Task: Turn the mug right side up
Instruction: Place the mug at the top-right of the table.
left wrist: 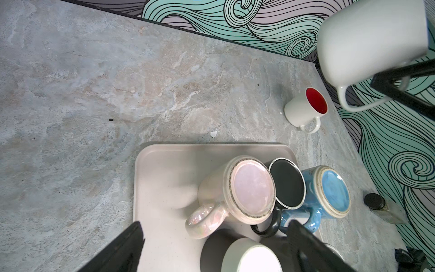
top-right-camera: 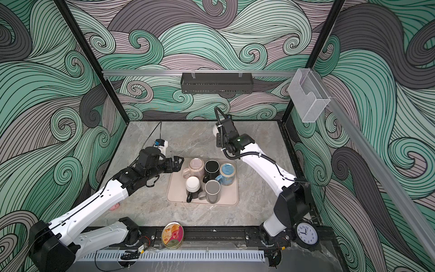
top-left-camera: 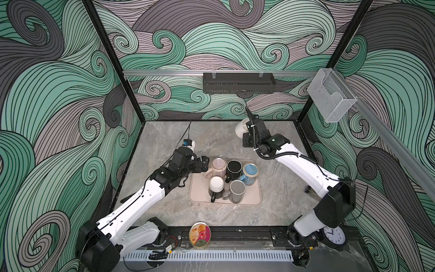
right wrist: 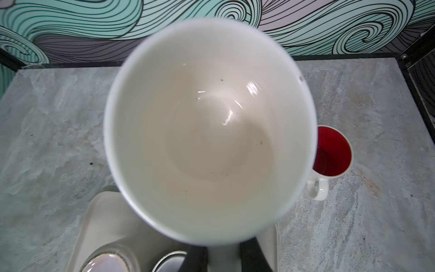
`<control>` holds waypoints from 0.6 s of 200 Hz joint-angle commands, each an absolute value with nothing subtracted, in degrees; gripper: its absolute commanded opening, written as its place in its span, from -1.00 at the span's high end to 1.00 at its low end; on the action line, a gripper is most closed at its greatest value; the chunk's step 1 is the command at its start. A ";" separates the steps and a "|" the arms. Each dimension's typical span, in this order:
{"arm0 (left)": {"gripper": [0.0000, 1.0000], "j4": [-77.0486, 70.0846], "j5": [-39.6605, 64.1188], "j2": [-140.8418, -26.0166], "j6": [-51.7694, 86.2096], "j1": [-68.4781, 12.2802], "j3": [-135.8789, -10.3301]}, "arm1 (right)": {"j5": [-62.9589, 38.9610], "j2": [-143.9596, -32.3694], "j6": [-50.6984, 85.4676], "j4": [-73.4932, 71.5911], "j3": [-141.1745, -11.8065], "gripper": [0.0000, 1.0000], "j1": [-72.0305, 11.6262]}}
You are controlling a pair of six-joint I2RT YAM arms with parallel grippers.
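My right gripper (right wrist: pixel 223 250) is shut on the handle of a plain white mug (right wrist: pixel 209 127), held in the air over the back of the table. The mug (top-left-camera: pixel 240 129) lies tilted on its side, and its empty mouth faces the right wrist camera. It also shows from outside in the left wrist view, mug (left wrist: pixel 372 42). My left gripper (left wrist: pixel 216 235) stands open over the back-left corner of the beige tray (left wrist: pixel 164 176), touching nothing. In both top views the left gripper (top-left-camera: pixel 204 163) is beside a pink mug (top-left-camera: pixel 219 166).
On the tray (top-left-camera: pixel 197 196) several mugs stand upside down: pink, black (top-left-camera: pixel 234 168), blue (top-left-camera: pixel 250 173), white-bottomed (top-left-camera: pixel 216 186), grey (top-left-camera: pixel 237 192). A white mug with red inside (left wrist: pixel 303 110) stands upright on the table. A tin (top-left-camera: pixel 200 234) and a clock (top-left-camera: pixel 334 235) sit at the front rail.
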State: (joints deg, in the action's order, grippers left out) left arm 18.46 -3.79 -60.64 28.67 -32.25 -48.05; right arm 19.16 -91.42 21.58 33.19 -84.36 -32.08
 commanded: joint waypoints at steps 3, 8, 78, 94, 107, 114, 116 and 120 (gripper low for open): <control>-0.94 20.01 -3.01 -60.39 28.23 -32.00 -48.69 | 21.62 -93.54 20.05 32.55 -89.25 1.00 -30.15; -0.95 20.22 -2.99 -60.39 28.23 -32.04 -48.74 | 21.63 -94.66 19.88 33.15 -90.09 1.00 -29.69; -0.97 21.59 -3.80 -59.68 27.17 -31.99 -48.30 | 19.69 -104.06 18.85 35.75 -94.72 1.00 -25.77; -0.97 21.75 -3.53 -59.92 27.25 -31.98 -48.31 | 19.07 -105.60 19.00 35.77 -94.93 1.00 -24.93; -0.97 21.94 -3.10 -60.13 27.30 -32.01 -48.61 | 18.79 -106.56 19.23 35.76 -94.94 1.00 -24.42; -0.97 21.97 -2.84 -60.28 27.21 -32.00 -48.89 | 19.04 -107.01 19.25 35.75 -94.92 1.00 -24.26; -0.97 22.04 -2.75 -60.29 27.13 -32.04 -48.92 | 19.13 -107.15 19.23 35.76 -94.92 1.00 -24.19; -0.97 22.08 -2.70 -60.44 27.07 -32.04 -49.06 | 19.16 -107.42 19.25 35.72 -94.92 1.00 -24.09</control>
